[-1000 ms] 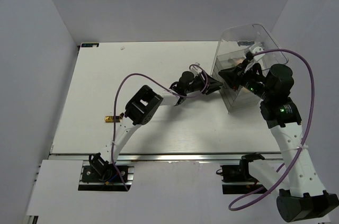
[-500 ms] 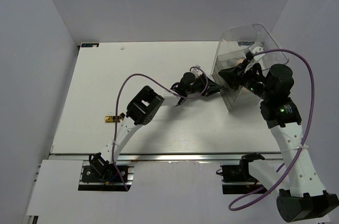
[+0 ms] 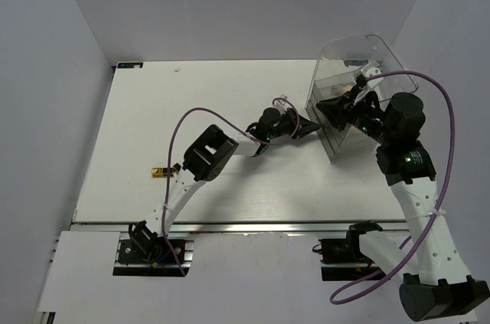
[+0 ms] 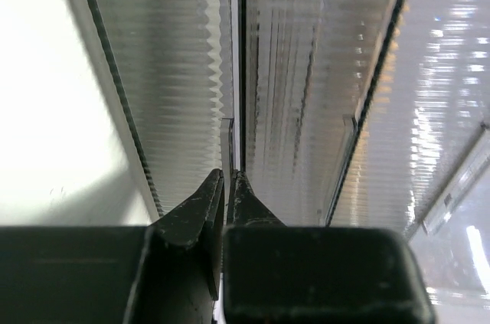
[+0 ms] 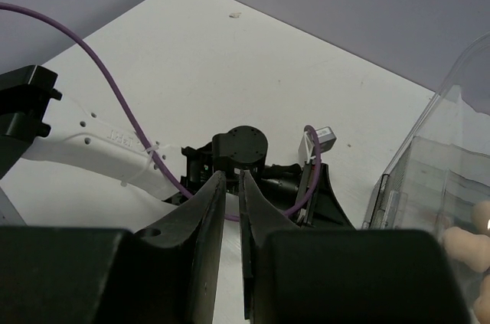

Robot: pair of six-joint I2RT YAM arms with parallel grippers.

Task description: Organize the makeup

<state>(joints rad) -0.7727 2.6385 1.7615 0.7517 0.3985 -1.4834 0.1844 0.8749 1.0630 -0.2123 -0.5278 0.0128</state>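
Observation:
A gold-and-dark-red lipstick tube lies on the table at the left, far from both grippers. Peach sponges sit inside the large clear drawer box at the back right. My left gripper is shut at the box's left face. In the left wrist view its tips point at the ribbed clear drawer fronts, with a thin clear edge in line with them; I cannot tell if it is pinched. My right gripper is shut and empty, hovering over the box. The palettes and the other lipstick are not visible.
The white table ends at a metal rail along the near edge. Purple cables loop from both arms. My left arm lies stretched across the table toward the box.
My left gripper has moved down slightly, still at the box face. The right arm has not moved.

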